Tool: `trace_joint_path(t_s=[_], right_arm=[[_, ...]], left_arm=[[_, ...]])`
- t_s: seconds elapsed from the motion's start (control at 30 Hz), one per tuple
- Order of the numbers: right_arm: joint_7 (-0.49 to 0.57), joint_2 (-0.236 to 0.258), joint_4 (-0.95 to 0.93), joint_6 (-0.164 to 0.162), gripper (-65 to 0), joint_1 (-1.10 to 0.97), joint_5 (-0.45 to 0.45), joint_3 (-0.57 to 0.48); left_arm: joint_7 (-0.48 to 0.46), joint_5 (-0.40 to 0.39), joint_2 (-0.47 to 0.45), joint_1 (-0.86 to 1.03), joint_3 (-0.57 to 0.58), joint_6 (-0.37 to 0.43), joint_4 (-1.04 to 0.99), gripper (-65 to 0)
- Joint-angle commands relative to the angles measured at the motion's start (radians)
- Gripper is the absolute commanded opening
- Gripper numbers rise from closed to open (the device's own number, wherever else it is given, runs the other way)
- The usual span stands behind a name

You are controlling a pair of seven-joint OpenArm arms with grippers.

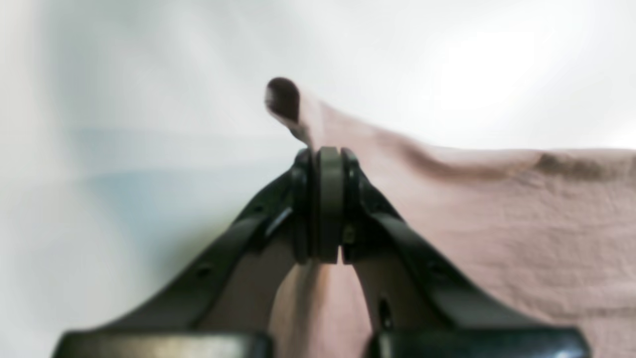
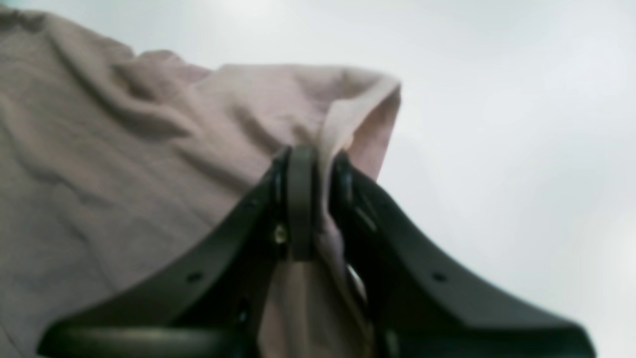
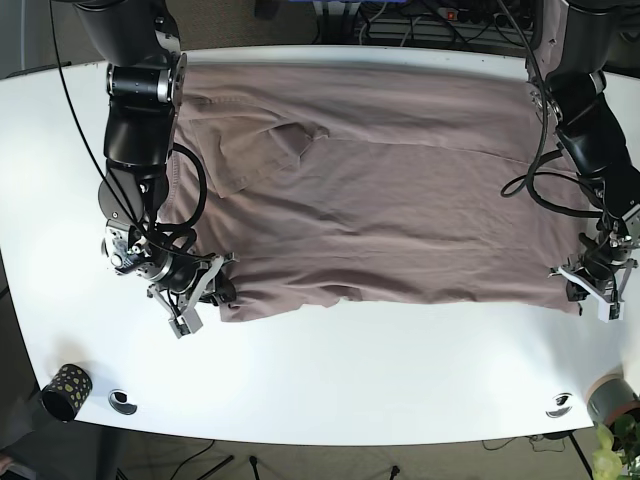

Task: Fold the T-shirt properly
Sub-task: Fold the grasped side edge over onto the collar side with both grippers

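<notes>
While one T-shirt (image 3: 390, 190) is spread across the white table (image 3: 330, 370), its near edge is gripped at both ends by two grippers. The garment is a dusty pink-brown and lies mostly flat, reaching from the far edge of the table toward the middle, with one sleeve folded over on its far left part and creases running through the cloth.

At the near left corner of the shirt, the right gripper (image 3: 215, 290) is clenched on the hem; in the right wrist view its jaws are seen pressed together with a fold of fabric (image 2: 348, 114) pinched between them, the cloth rising above the fingertips. At the near right corner, the left gripper (image 3: 585, 290) is likewise clamped on the hem; in the left wrist view the jaws are closed on a thin ridge of cloth (image 1: 318, 124), a small dark tip standing up from it, though what that tip is cannot be told through the blur.

Two arms are counted, one at each side of the table, both with black cables looping along them. Four small things are seen at the near edge of the table: one dark patterned cup (image 3: 66, 390) at the near left, one small round disc (image 3: 123, 401) just beside it, a second disc (image 3: 560, 405) at the near right, and one grey cup (image 3: 612, 400) at the near right corner.
</notes>
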Motion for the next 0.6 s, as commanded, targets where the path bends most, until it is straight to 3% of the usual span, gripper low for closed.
trace_joint_path(t_s=[0.0, 0.17, 0.3, 0.57], right_arm=[[-0.010, 0.011, 0.067, 0.006, -60.1, 0.020, 0.016, 0.003], [-0.070, 0.011, 0.205, 0.006, -60.1, -0.033, 0.016, 0.006], [-0.121, 0.009, 0.303, 0.006, -60.1, -0.077, 0.016, 0.066], [-0.222, 0.009, 0.502, 0.006, -60.1, -0.186, 0.016, 0.126]], left_arm=[[0.015, -0.009, -0.002, -0.021, -0.021, -0.017, 0.086, -65.0], [0.094, -0.009, -0.001, 0.025, -0.067, -0.066, 0.190, -65.0], [0.124, -0.009, 0.001, 0.065, -0.098, -0.074, 0.258, -65.0], [0.134, -0.009, 0.002, 0.157, -0.124, -0.118, 0.333, -65.0]])
